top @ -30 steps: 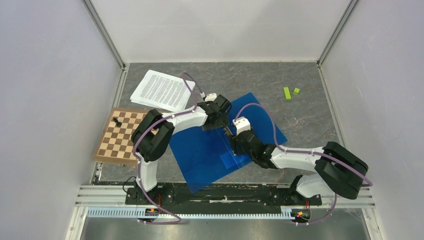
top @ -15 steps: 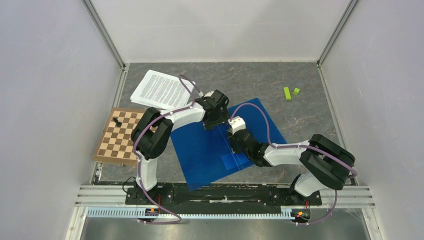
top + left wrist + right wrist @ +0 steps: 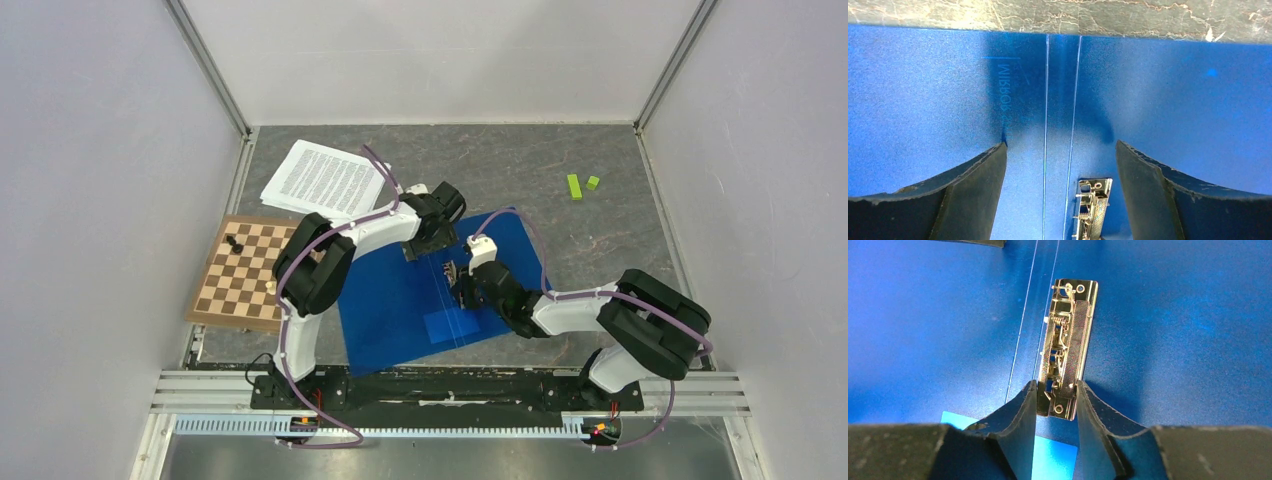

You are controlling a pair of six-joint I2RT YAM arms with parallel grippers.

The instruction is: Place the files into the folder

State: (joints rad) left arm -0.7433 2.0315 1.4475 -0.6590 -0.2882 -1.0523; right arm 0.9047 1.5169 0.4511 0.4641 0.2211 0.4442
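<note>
The blue folder [image 3: 390, 300] lies open and flat in the middle of the table, spine creases up, with its metal clip [image 3: 1068, 340] on the inner face. My right gripper [image 3: 1056, 384] is shut on the near end of the clip, one finger pressed to each side. My left gripper [image 3: 1060, 147] hangs open over the spine near the folder's far edge. The clip's far end [image 3: 1092, 205] lies between the left fingers, touching neither. The files [image 3: 322, 181], a stack of printed white sheets, rest on the table at the back left, apart from the folder.
A wooden chessboard [image 3: 240, 272] with two black pieces [image 3: 234, 243] lies left of the folder, by the left arm. Two small green blocks [image 3: 575, 186] sit at the back right. Walls close the table on three sides.
My right gripper's jaws have narrowed until they press on the metal clip. The folder has shifted and turned a little to the left. The left gripper stayed open over the spine.
</note>
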